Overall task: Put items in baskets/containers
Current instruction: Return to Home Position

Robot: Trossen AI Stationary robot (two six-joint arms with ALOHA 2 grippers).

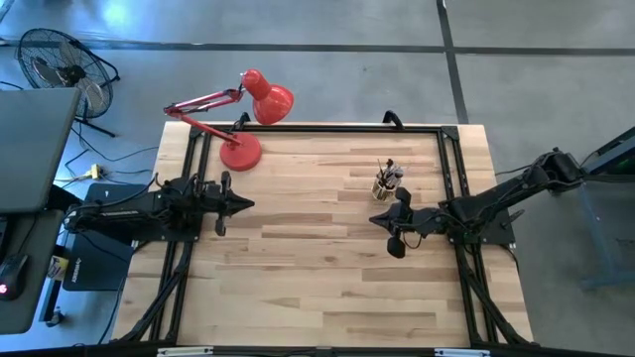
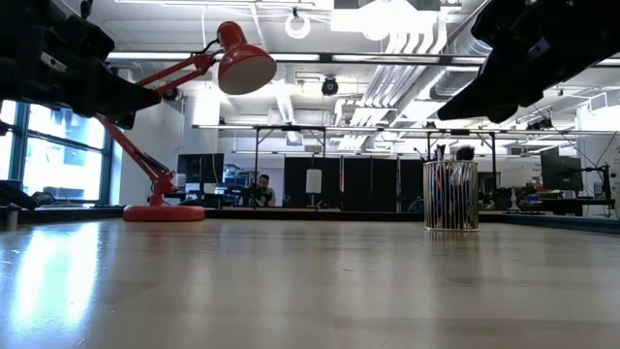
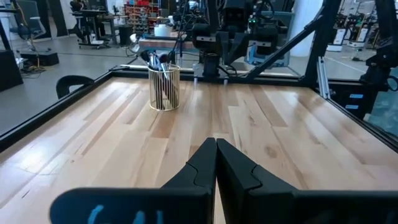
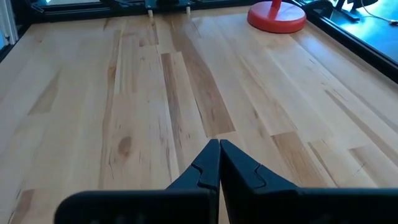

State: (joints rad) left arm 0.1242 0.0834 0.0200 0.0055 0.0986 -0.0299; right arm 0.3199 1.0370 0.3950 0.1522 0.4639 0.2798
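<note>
The gold wire cup (image 1: 383, 186) stands upright on the table's right half, toward the far edge, with several makeup brushes (image 1: 389, 173) standing in it, bristle tips up. The left wrist view shows the cup (image 3: 164, 88) and the brushes (image 3: 157, 59); the low view shows the cup (image 2: 451, 195) too. My right gripper (image 1: 375, 219) hovers just near of the cup, shut and empty, fingers (image 4: 218, 155) together above bare wood. My left gripper (image 1: 249, 204) waits shut over the table's left half, its fingers (image 3: 216, 155) closed.
A red desk lamp stands at the far left of the table, base (image 1: 240, 152) on the wood and shade (image 1: 268, 100) reaching past the far edge. A black frame rail (image 1: 327, 127) borders the table. Bare wood lies between the two grippers (image 1: 313, 223).
</note>
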